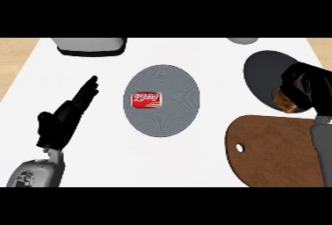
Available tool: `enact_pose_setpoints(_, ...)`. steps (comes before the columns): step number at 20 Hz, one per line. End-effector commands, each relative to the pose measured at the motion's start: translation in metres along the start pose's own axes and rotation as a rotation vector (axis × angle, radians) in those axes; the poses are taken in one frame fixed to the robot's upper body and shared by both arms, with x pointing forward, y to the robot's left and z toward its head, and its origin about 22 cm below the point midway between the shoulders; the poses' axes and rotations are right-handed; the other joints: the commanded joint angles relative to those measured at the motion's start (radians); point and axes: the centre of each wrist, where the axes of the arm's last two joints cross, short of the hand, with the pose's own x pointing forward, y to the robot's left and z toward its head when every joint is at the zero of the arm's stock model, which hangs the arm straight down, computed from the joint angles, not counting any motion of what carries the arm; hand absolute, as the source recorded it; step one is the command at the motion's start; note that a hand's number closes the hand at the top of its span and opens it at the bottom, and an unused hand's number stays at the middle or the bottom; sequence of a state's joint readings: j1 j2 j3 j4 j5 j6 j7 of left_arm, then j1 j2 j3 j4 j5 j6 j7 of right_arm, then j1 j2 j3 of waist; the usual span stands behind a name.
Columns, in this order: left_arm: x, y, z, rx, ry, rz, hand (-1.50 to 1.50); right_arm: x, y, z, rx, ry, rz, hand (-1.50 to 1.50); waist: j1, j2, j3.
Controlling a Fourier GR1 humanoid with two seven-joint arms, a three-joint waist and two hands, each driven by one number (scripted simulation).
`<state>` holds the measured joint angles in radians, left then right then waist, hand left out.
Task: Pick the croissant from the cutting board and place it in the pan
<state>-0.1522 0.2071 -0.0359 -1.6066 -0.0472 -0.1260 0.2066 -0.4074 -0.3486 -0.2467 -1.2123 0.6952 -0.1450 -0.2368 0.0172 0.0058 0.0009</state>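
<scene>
Worktop (194, 167) white. My left robot hand (65, 116) rests open at left, fingers straight. Grey plate (161, 79) mid, red packet (146, 100) on it. Brown cutting board (272, 149) lower right. My right robot hand (310, 85) curls round croissant (285, 101), over dark pan (266, 72) edge.

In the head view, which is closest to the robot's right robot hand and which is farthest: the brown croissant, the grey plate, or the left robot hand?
Measured from the right robot hand:
1. Brown croissant, held in its curled fingers over the dark round pan.
2. Grey oval plate, middle of the counter, carrying a red packet.
3. Left robot hand, open, far left.
</scene>
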Motion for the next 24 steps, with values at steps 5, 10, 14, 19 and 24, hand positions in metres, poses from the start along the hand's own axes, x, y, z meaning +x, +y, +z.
enact_pose_setpoints(5, 0.004, -0.010, -0.002, -0.005, -0.001, -0.003, 0.00, -0.048, 0.024, -0.027, -0.013, 0.008, 0.021, 1.50, 0.008, 0.002, 0.001)
enact_pose_setpoints(10, 0.013, -0.017, -0.002, -0.023, 0.003, 0.007, 0.00, -0.065, 0.015, -0.038, -0.039, 0.022, 0.014, 1.50, 0.021, 0.008, 0.002)
enact_pose_setpoints(14, -0.004, -0.034, -0.001, -0.030, -0.011, 0.000, 0.00, -0.065, 0.010, -0.047, -0.042, 0.029, 0.028, 1.50, 0.033, 0.015, 0.003)
enact_pose_setpoints(19, -0.002, -0.027, -0.015, -0.056, -0.017, -0.015, 0.00, -0.079, 0.007, -0.037, 0.168, 0.304, 0.121, -1.50, 0.050, 0.031, 0.001)
enact_pose_setpoints(24, 0.024, -0.017, -0.015, -0.066, -0.065, -0.010, 0.00, -0.072, 0.013, -0.043, 0.187, 0.289, -0.008, -1.50, 0.073, 0.032, 0.006)
